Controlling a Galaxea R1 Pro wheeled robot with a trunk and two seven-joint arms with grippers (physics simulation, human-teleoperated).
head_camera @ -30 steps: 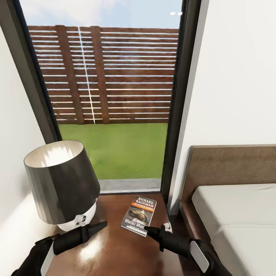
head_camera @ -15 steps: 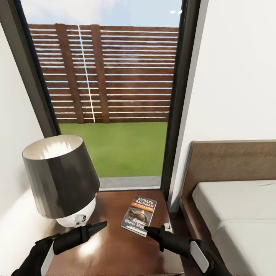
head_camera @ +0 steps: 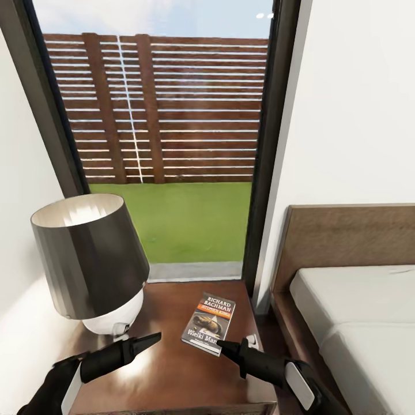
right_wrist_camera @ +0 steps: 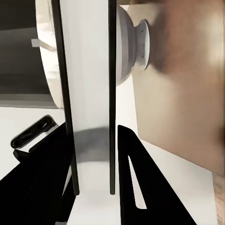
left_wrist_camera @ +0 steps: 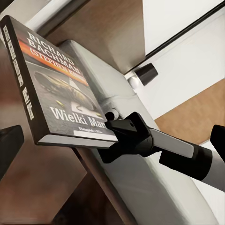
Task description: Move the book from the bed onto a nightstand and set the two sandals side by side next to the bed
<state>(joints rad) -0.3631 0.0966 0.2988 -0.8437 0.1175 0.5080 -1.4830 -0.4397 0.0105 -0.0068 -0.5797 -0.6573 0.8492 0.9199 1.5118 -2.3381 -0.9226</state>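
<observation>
R gripper (head_camera: pixel 222 346) is pinched on the near edge of one book (head_camera: pixel 209 323), a finger (right_wrist_camera: pixel 133 178) seen each side of its page block. L gripper (head_camera: pixel 151 338) is held just left of it; its spread can't be told. Book is held above one nightstand (head_camera: pixel 173 369), one lamp (head_camera: pixel 89 262) far-left, one bed (head_camera: pixel 357 323) right.

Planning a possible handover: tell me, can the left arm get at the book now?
Probably yes: the left gripper hangs over bare nightstand, nothing between it and the book; the lamp stands behind. The right gripper holds the book's near edge.
</observation>
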